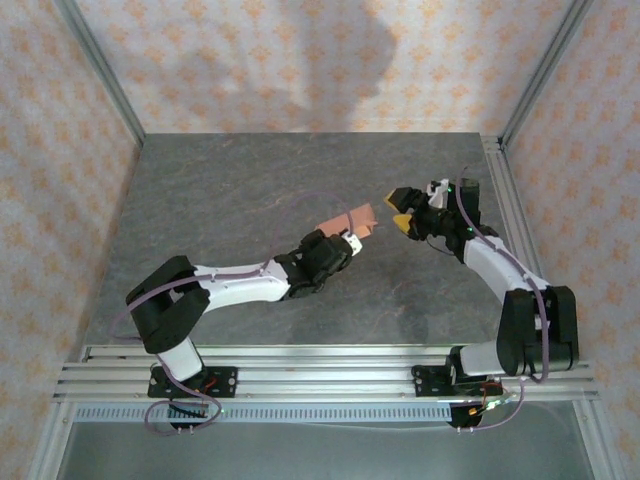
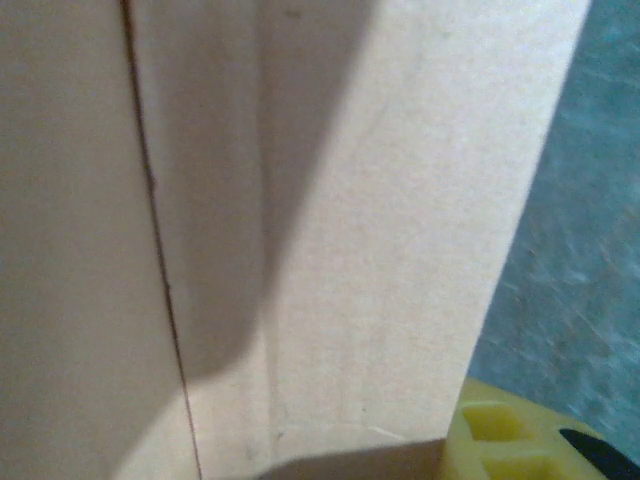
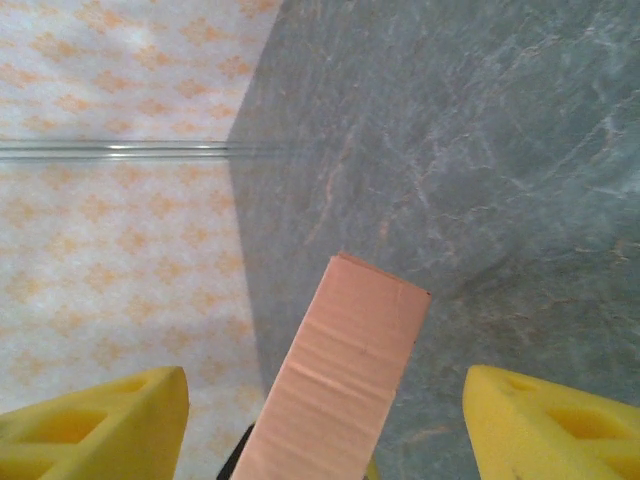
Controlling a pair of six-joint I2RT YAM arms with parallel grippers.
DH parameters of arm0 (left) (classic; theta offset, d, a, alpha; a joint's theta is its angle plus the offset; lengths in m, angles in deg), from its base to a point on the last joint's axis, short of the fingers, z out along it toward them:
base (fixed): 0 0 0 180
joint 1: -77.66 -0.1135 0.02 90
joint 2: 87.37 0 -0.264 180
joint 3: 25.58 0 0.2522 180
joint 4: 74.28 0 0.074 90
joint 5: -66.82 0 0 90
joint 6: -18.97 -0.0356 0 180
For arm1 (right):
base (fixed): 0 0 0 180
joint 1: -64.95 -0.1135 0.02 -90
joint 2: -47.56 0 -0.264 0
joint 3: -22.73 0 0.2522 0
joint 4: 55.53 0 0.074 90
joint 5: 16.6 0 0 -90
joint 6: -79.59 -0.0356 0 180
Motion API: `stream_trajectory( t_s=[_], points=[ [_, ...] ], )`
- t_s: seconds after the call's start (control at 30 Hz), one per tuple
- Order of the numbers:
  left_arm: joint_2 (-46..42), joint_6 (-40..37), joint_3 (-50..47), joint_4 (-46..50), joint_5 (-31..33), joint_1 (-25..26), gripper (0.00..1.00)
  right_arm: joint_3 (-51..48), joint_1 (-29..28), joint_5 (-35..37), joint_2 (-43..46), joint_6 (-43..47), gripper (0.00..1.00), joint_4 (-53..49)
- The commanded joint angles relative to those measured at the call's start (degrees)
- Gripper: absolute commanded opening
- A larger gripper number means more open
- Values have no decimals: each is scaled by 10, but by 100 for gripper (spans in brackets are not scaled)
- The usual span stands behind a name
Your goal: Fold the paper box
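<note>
One box (image 1: 350,222) is all you have to manage, and it is off the bench (image 1: 250,190), in the air over the middle. On the left, your left gripper (image 1: 346,241) is clamped on the box's near end, with the free end pointing right. From that wrist the card lies flat and very close, a crease line running along it and one yellow finger (image 2: 505,440) at its edge. How far it is folded, you cannot tell from here.

On the right, your right gripper (image 1: 404,222) stands released just beside the free end. From its wrist that end lies between the two yellow fingers and touches neither.

The step in hand looks like taking a second hold so the two arms can work the card together. Hold the left firm and level, because thin card twists easily. Bring the right in along the box's own line with the end centred between the fingers. Close on the flat faces, not across an edge, and gently, or the card may buckle. Pull or bend only once both grips are sure.
</note>
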Motion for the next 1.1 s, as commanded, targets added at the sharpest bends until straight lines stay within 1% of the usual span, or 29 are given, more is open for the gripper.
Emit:
stream_trajectory(
  t_s=[0.0,0.1,0.2,0.27,0.33,0.47,0.6,0.67,0.73,0.8,0.83,0.97,1.07],
  points=[
    [-29,65,29,141,-117,-20,42,26,-1,34,29,111,73,-82],
    [-34,80,47,195,-205,-46,42,61,-4,63,50,220,73,-166],
    [-30,77,66,247,-260,-66,42,83,-19,125,74,325,73,-225],
    [-23,75,90,290,-272,-74,42,95,-33,150,83,372,73,-247],
    [-15,73,116,336,-284,-81,42,111,-53,150,86,430,73,-268],
    [-19,63,146,395,-295,-87,41,137,-97,154,84,536,75,-305],
    [-19,56,178,470,-313,-91,40,143,-129,131,79,617,73,-308],
    [-16,50,185,497,-311,-93,40,150,-139,125,69,648,69,-317],
    [-14,46,183,511,-303,-95,40,161,-149,125,55,677,60,-331],
    [-11,39,178,513,-313,-98,40,171,-158,122,38,701,49,-347],
    [-5,37,181,518,-313,-99,40,179,-164,119,29,714,46,-358],
    [13,28,189,521,-319,-99,40,193,-190,119,2,749,41,-373],
    [21,25,186,511,-322,-99,40,196,-203,109,-17,765,40,-369]
  ],
)
